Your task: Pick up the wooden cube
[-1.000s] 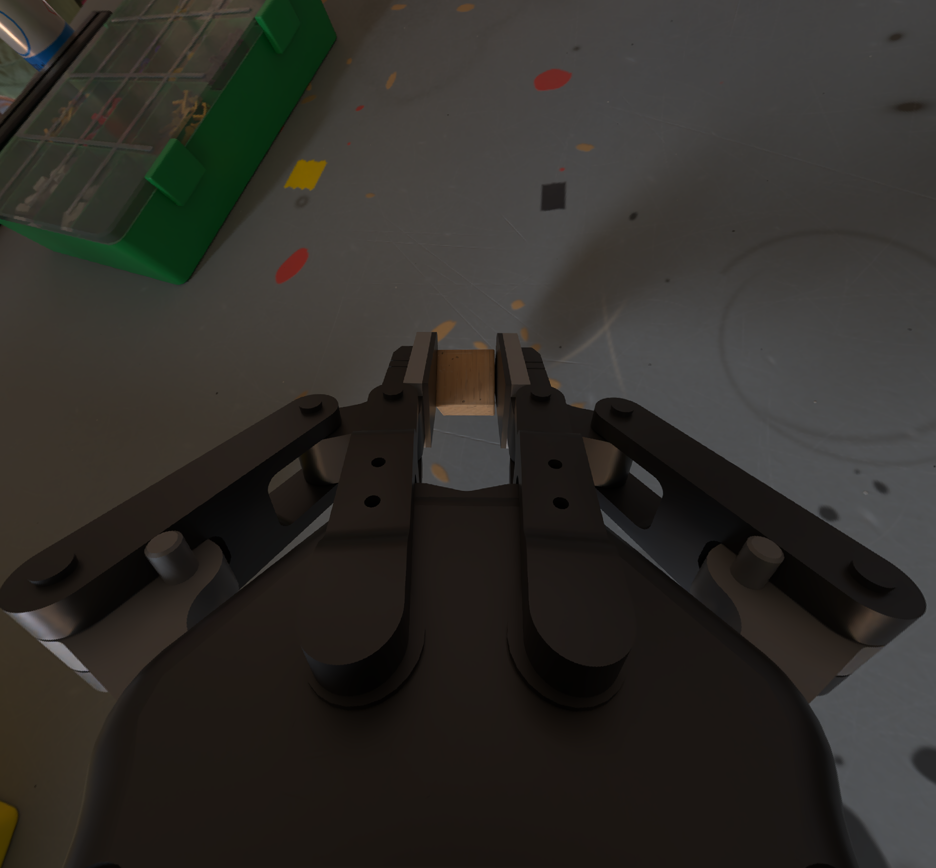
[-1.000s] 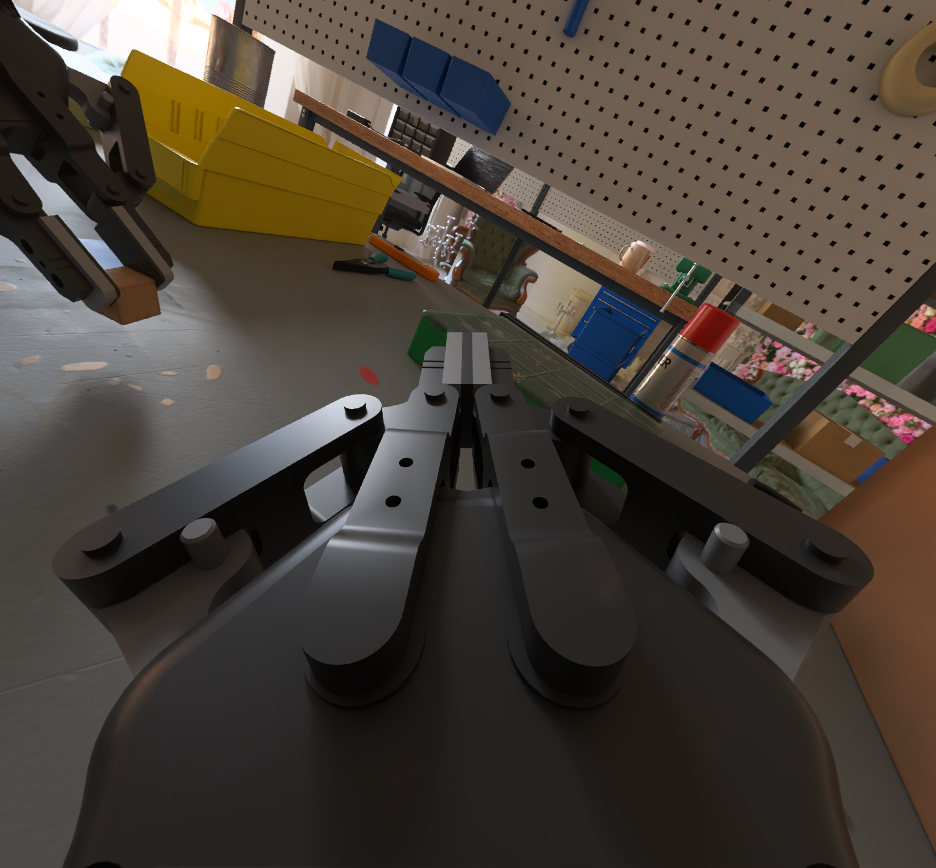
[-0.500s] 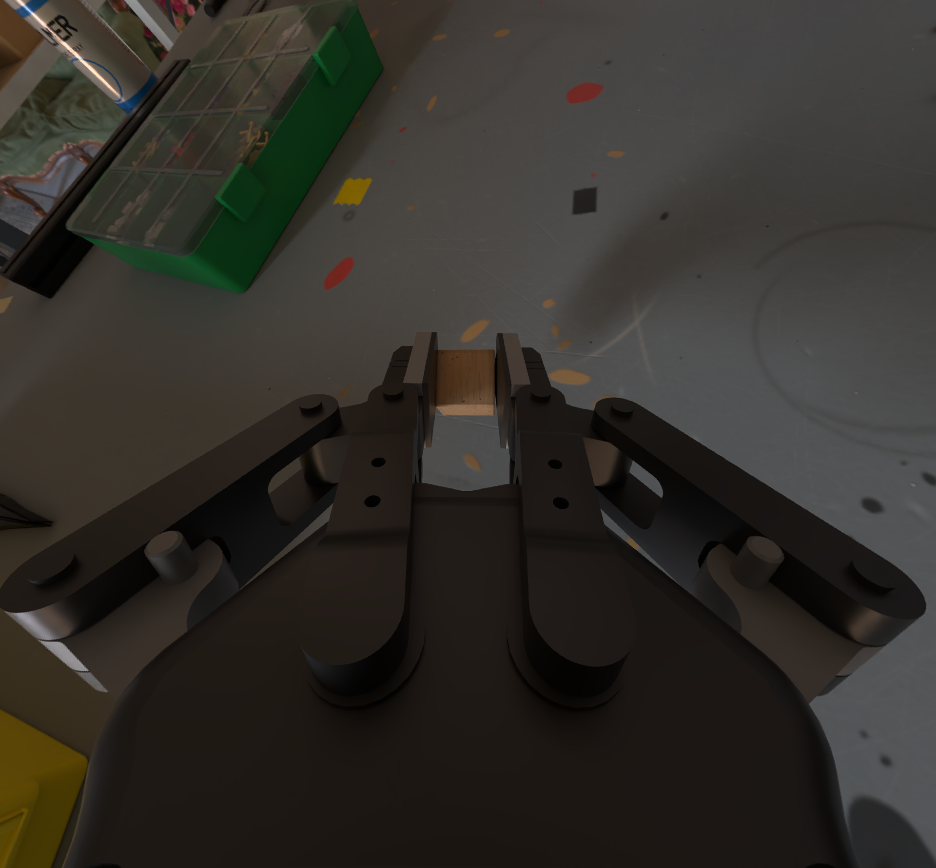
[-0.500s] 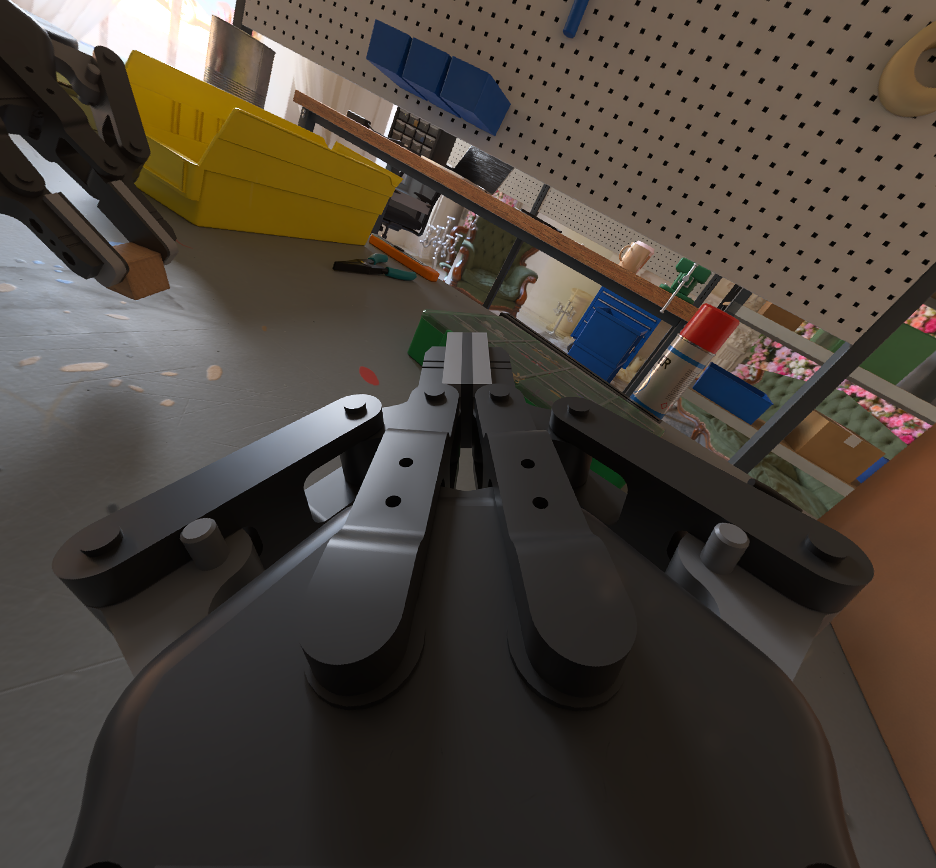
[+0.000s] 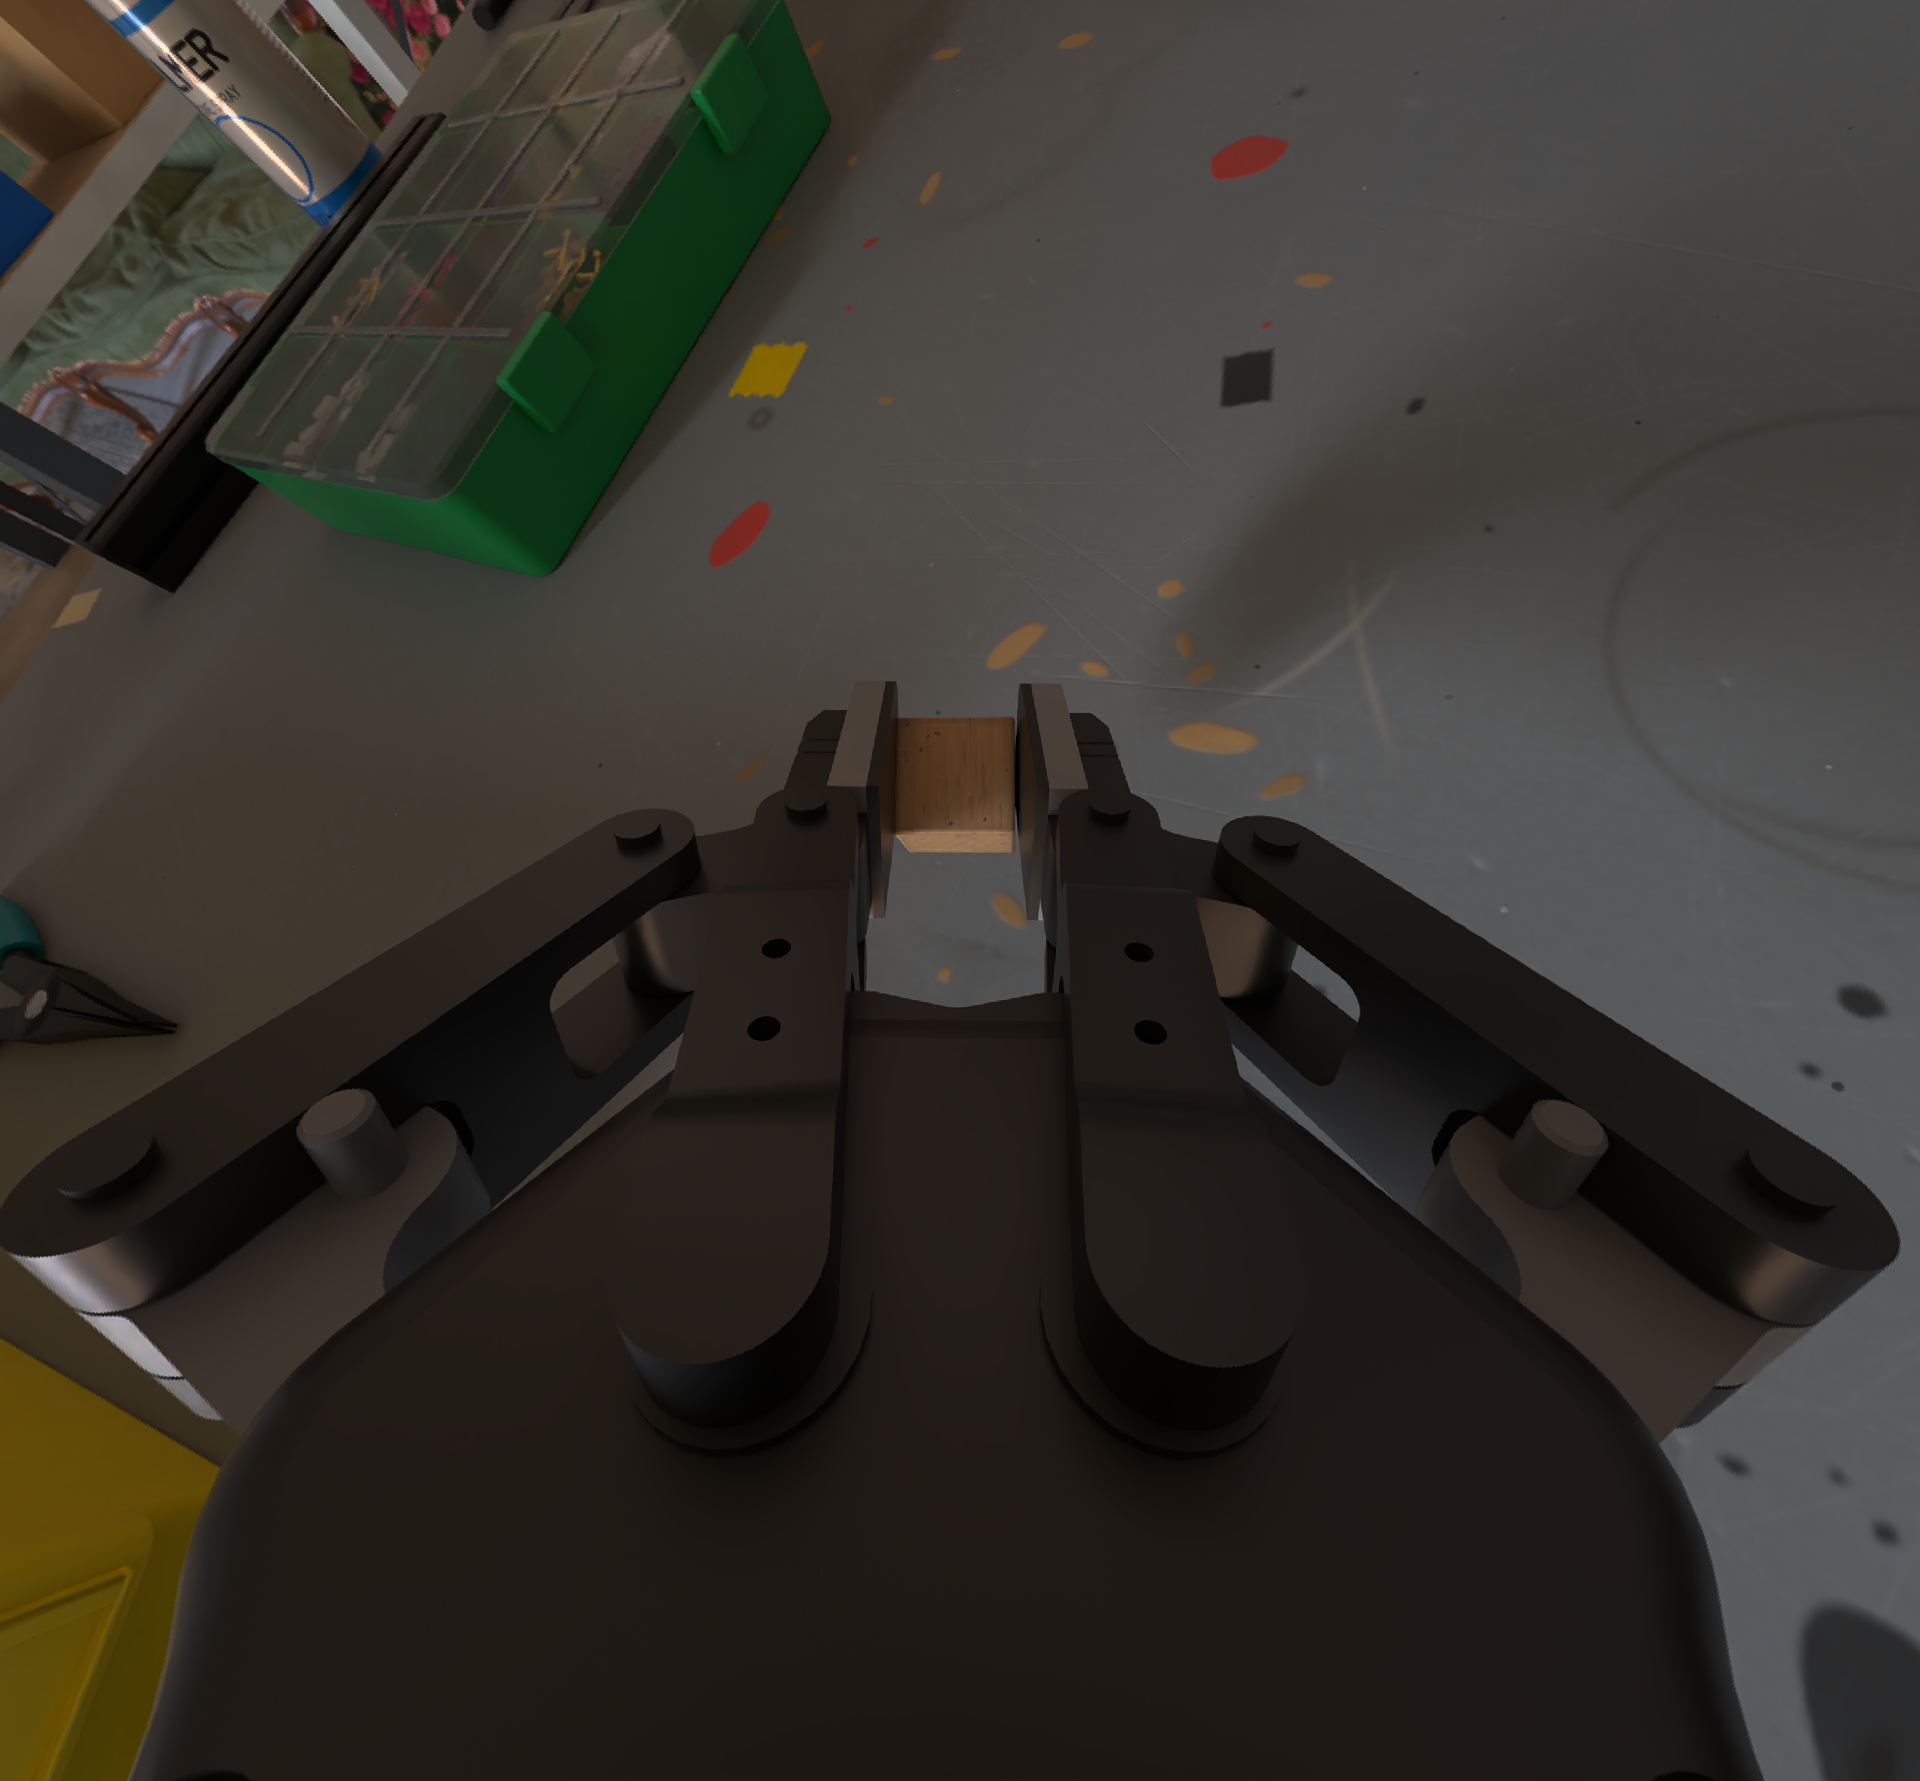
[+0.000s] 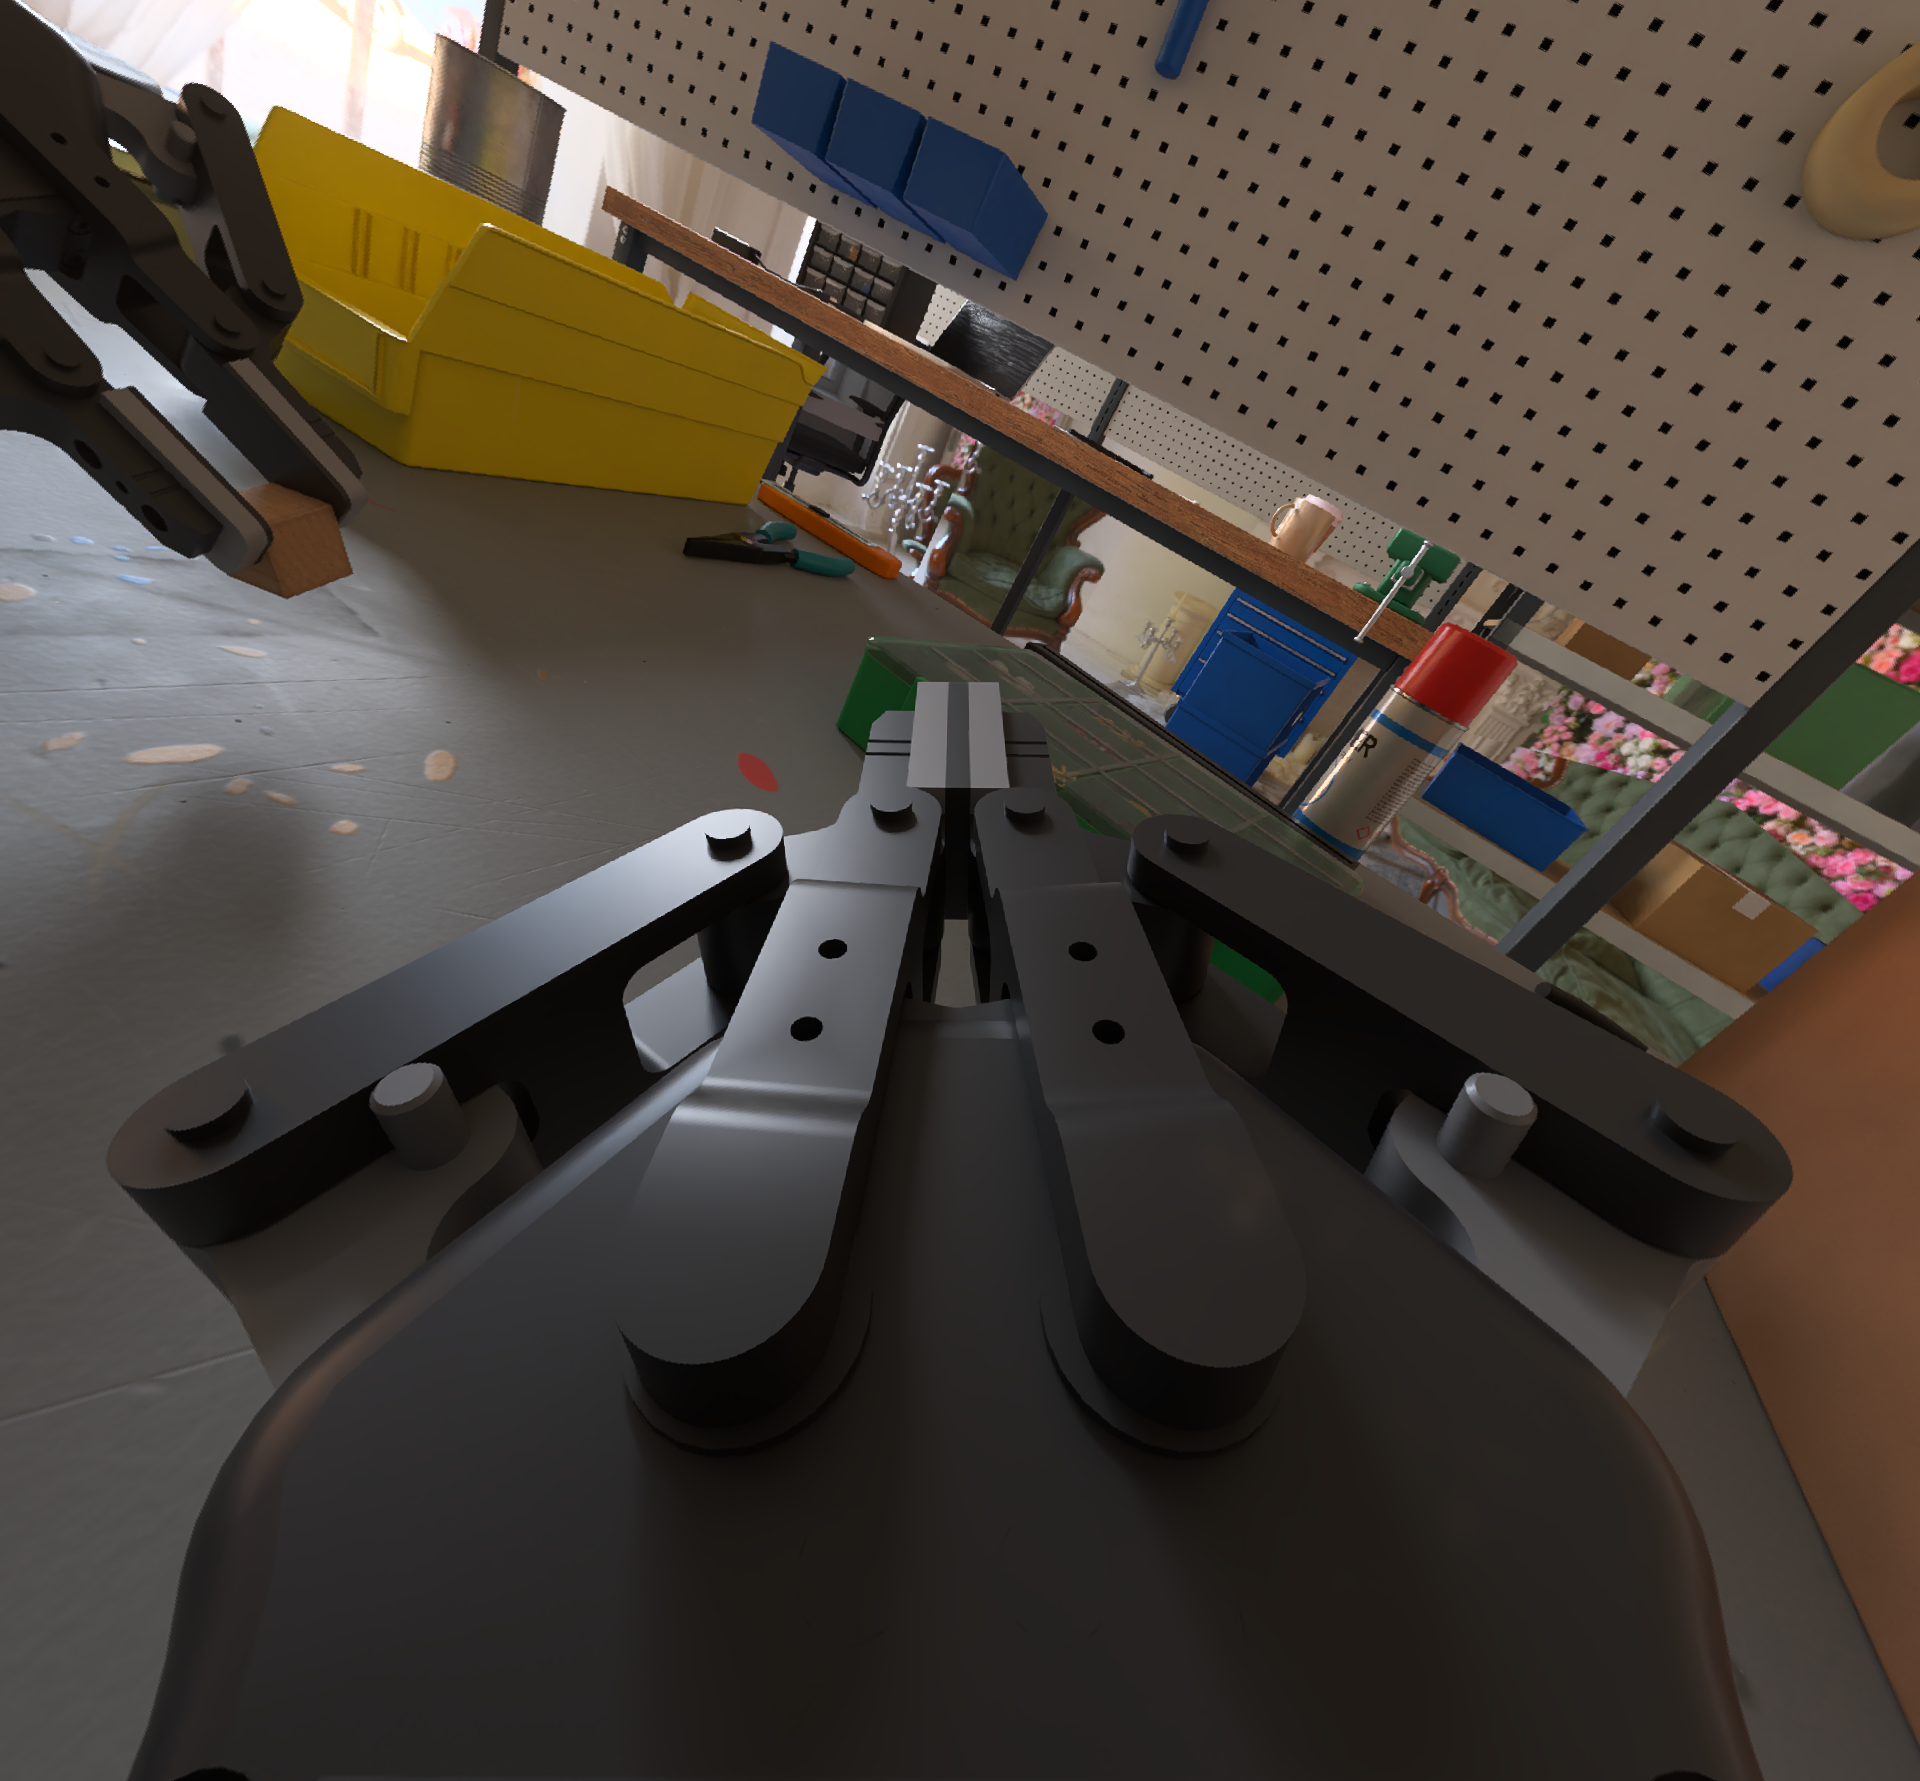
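Observation:
The wooden cube (image 5: 954, 782) is a small light-brown block held between the two pads of my left gripper (image 5: 954, 744), which is shut on it and carries it well above the grey table. In the right wrist view the same cube (image 6: 303, 545) shows at the far left, held in the left gripper's fingers (image 6: 244, 516) clear of the table surface. My right gripper (image 6: 956, 734) is shut and empty, low over the table, pointing toward the green box.
A green organiser box with a clear lid (image 5: 540, 277) lies at the back left. Yellow bins (image 6: 520, 349), pliers (image 5: 62, 993), a spray can (image 6: 1392, 744) and a pegboard wall (image 6: 1351, 173) line the table's edge. Paint spots mark the grey table (image 5: 1351, 277).
My left gripper has risen higher with the cube in it; the table looks farther off and more of the green box and shelf shows. The right gripper has not moved.

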